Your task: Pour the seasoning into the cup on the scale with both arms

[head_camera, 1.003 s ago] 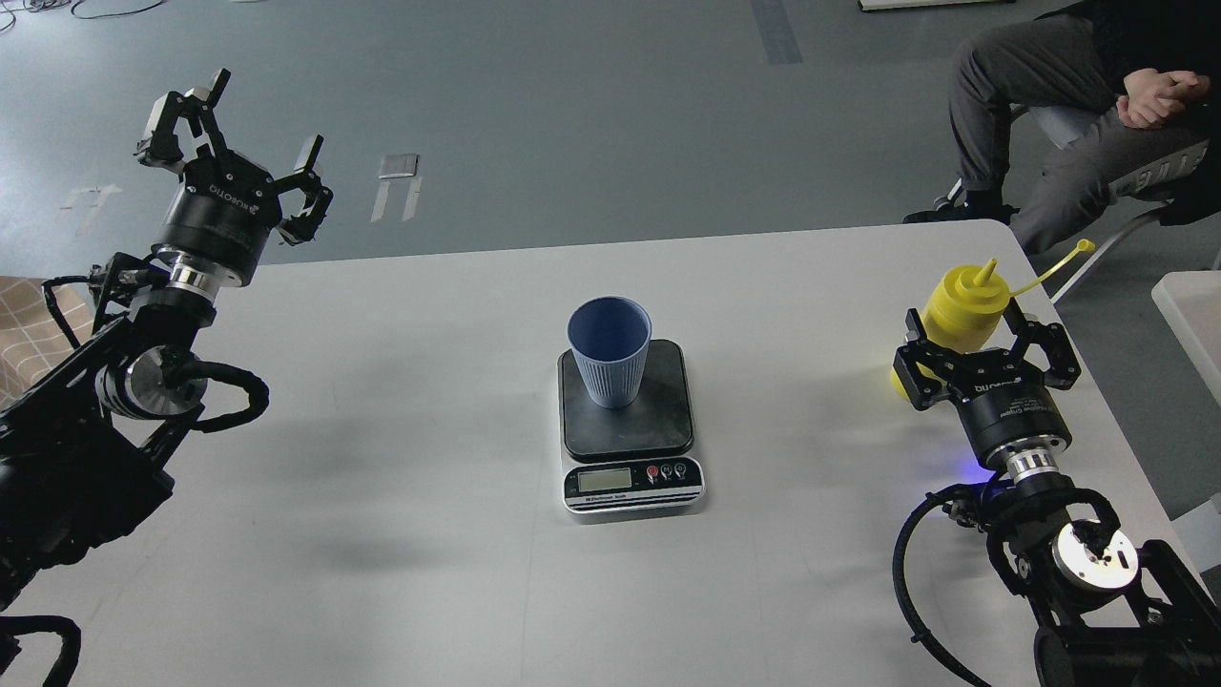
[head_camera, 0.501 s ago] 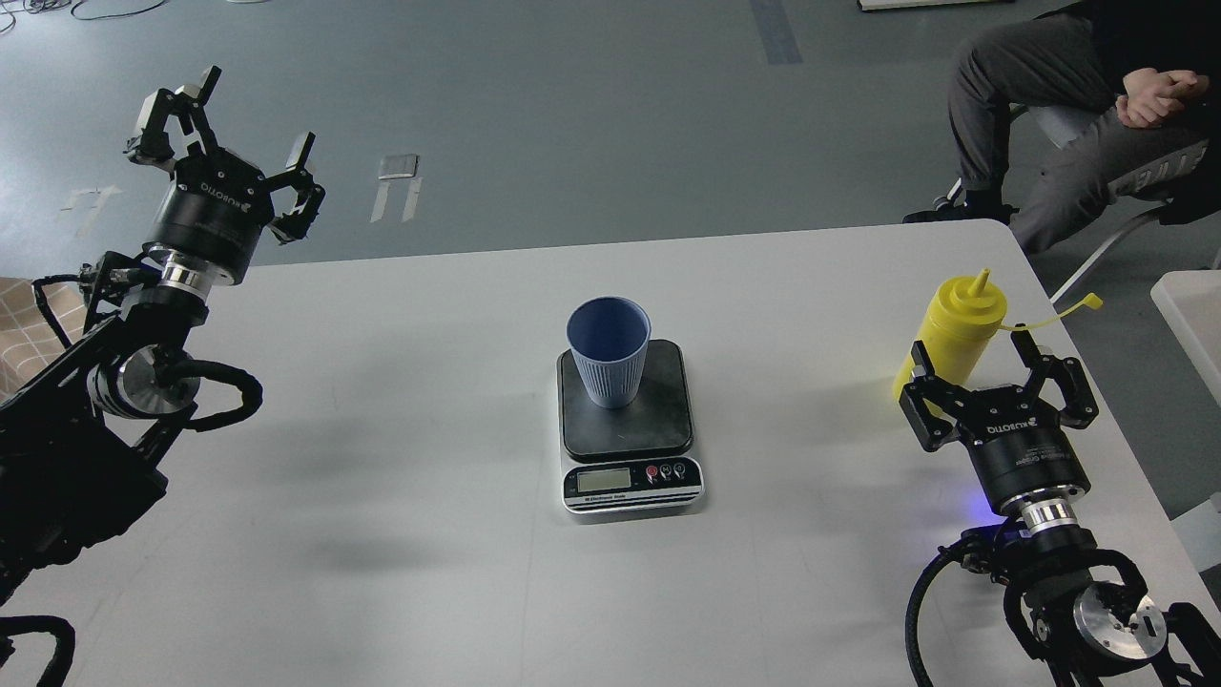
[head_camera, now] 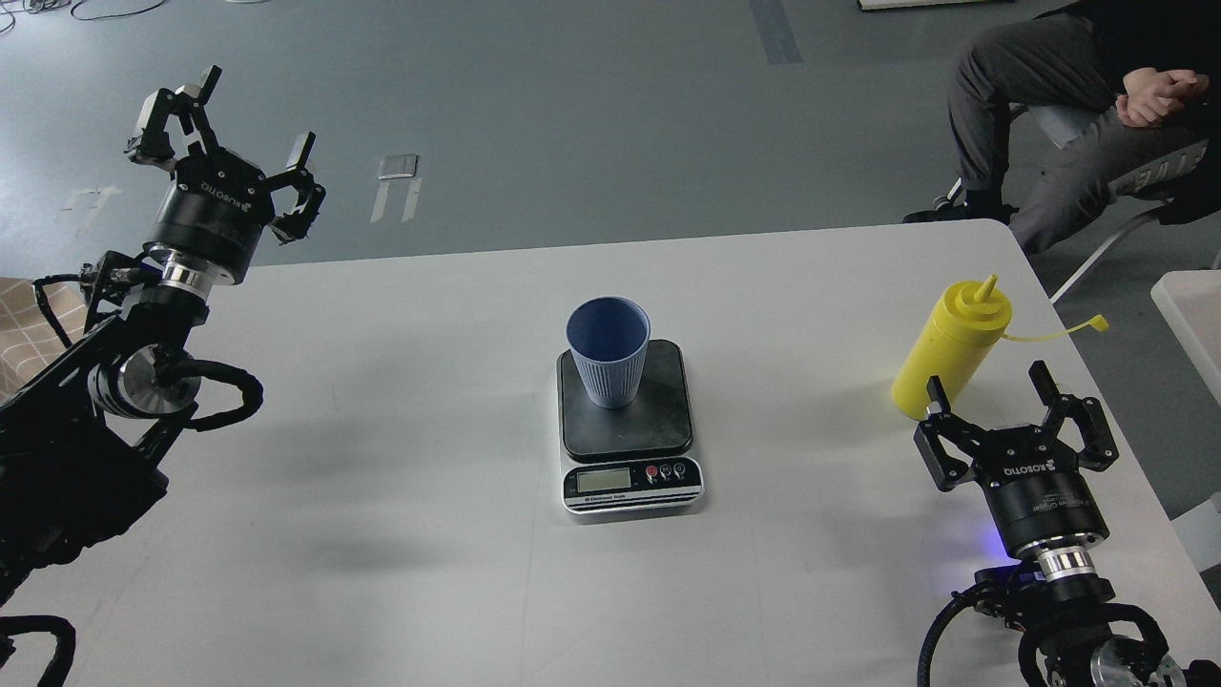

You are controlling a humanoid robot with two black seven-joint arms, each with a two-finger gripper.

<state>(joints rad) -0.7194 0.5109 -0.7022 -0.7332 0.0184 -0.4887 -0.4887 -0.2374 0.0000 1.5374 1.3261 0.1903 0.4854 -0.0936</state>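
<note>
Both the left claw (head_camera: pixel 238 119) and right claw (head_camera: pixel 989 384) gape empty (seated person (head_camera: pixel 1068 114) beyond table (head_camera: pixel 382 477)), seasoning (head_camera: pixel 949 348) standing free

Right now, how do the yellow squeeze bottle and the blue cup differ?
The yellow bottle stands on the table near the open right tool; the blue cup sits on the scale. The bottle is taller and narrows to a cone nozzle; the cup is shorter, ribbed and open-topped. Both stand upright, with no tool holding them.

A white table (head_camera: pixel 401 496) filled the lower frame; a scale (head_camera: pixel 628 429) lay at its centre, and a yellow seasoning bottle (head_camera: pixel 949 349) stood upright at right.
</note>
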